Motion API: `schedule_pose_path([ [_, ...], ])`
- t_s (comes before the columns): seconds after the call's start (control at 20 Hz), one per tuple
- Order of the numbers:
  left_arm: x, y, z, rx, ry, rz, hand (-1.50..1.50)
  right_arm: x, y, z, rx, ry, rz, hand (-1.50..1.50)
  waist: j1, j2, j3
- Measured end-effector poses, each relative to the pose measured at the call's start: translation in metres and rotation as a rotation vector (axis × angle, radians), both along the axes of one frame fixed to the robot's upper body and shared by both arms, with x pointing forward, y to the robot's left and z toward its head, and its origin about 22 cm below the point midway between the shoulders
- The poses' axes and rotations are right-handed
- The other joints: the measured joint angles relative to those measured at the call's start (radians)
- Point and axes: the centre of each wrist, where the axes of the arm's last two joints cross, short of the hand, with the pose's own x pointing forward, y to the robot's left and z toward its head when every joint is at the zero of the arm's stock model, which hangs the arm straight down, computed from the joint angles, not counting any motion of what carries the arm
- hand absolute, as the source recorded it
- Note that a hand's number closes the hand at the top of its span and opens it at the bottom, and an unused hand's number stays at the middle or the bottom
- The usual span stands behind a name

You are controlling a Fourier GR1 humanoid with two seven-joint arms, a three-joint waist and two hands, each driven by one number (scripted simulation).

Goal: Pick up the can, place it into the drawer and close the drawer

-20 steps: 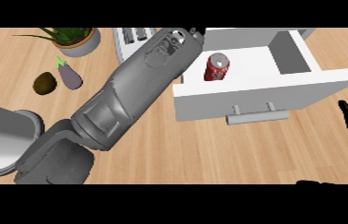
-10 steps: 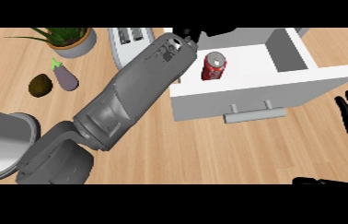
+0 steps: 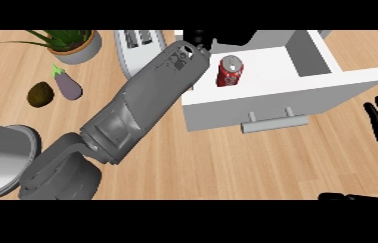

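The red can stands upright inside the open white drawer, near its left side. My left forearm runs from the lower left up to the drawer's back left corner. My left hand is open just behind the can and apart from it, partly cut off by the view's top. The drawer's grey handle faces me on its front panel. My right hand rests open at the right edge, just right of the drawer's front.
A white toaster stands left of the drawer, behind my forearm. A potted plant, a purple eggplant and a brown round fruit lie at the left. A metal pot shows at the left edge.
My left hand has come a little farther down into view, nearer the can. The can stays standing in the drawer, and the drawer stays open.
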Motion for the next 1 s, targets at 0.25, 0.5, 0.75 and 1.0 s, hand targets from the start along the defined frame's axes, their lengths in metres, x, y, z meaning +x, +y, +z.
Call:
schedule_pose_path([
  [0.25,-0.001,-0.001,-0.001,-0.019,-0.007,0.019,-1.5,-0.002,0.002,0.007,-0.017,-0.009,-0.001,-1.5,-0.001,-0.001,0.0],
  [0.5,-0.002,0.0,-0.006,-0.063,-0.005,0.033,-1.5,-0.003,0.001,0.017,-0.131,-0.069,-0.027,-1.5,0.001,0.0,-0.001],
  [0.75,-0.005,-0.003,-0.004,-0.108,0.008,0.027,-1.5,-0.002,0.006,0.027,-0.279,-0.123,-0.022,-1.5,0.009,-0.002,-0.001],
  [1.0,-0.006,-0.007,0.005,-0.161,0.005,0.021,-1.5,0.002,0.014,0.032,-0.41,-0.172,-0.017,-1.5,0.022,-0.004,-0.001],
])
